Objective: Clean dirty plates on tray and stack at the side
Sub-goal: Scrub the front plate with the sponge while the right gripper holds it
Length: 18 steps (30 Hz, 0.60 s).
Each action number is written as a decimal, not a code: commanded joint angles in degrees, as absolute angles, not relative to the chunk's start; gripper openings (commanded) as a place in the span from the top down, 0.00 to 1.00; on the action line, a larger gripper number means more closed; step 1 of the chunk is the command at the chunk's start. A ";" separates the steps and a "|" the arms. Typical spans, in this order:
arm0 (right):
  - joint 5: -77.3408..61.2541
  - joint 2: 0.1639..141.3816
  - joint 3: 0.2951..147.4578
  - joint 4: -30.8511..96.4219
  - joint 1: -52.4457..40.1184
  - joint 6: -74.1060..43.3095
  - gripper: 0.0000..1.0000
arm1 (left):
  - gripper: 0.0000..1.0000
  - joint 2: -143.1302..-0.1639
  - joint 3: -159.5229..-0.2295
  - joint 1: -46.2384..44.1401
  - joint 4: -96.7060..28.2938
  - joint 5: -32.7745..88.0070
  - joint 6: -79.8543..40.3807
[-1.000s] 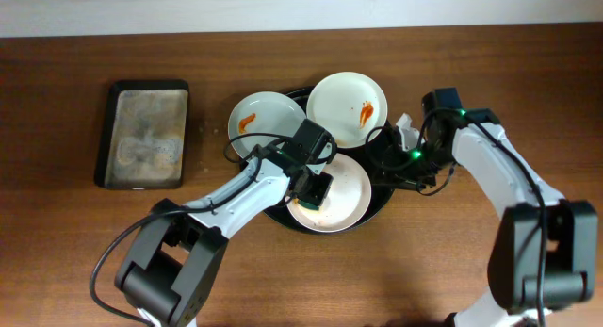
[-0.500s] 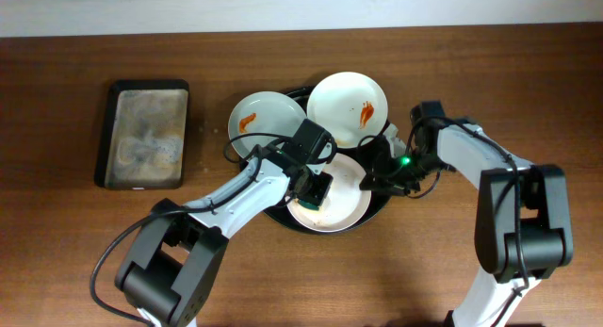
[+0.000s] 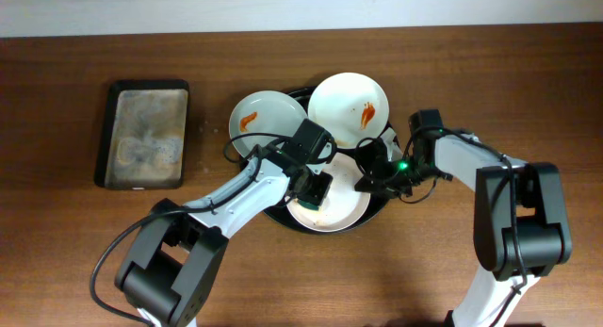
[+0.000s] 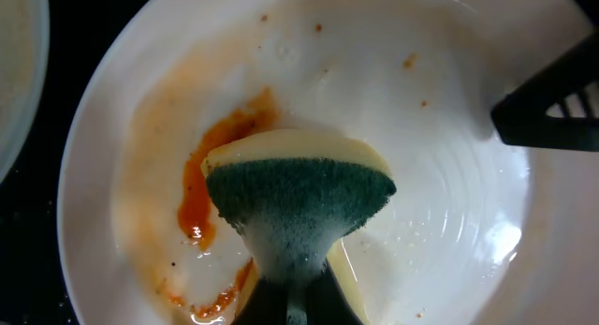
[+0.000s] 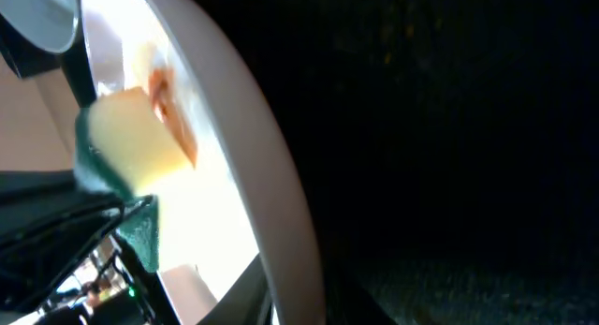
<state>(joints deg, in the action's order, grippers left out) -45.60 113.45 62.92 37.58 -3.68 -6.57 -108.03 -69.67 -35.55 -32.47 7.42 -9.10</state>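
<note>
Three white plates [image 3: 347,101] crowd a round black tray [image 3: 300,91] in the overhead view. The front plate [image 3: 347,200] lies directly beneath the left gripper [image 3: 316,191], with the right gripper [image 3: 369,178] at its edge.

From the left wrist, the jaws clamp a soft sponge [image 4: 299,189] held over orange sauce [image 4: 195,199]. The glazed ware is likely slick and breakable.

From the right wrist, the plate's rim [image 5: 267,175] runs close. Whether this gripper pinches it cannot be told, but the rim seems the safest hold.
</note>
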 commanded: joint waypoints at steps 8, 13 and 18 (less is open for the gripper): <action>-48.53 113.97 60.64 33.98 -3.73 -10.59 0.77 | 1.00 -108.42 -69.25 -35.42 -32.60 7.22 -9.61; -49.98 113.95 60.64 32.71 -3.64 -10.59 0.96 | 1.00 -108.42 -69.25 -35.42 -32.60 7.22 -9.58; -49.98 113.95 60.64 32.75 -3.62 -10.61 0.96 | 1.00 -108.38 -69.36 -35.42 -32.62 7.27 -9.61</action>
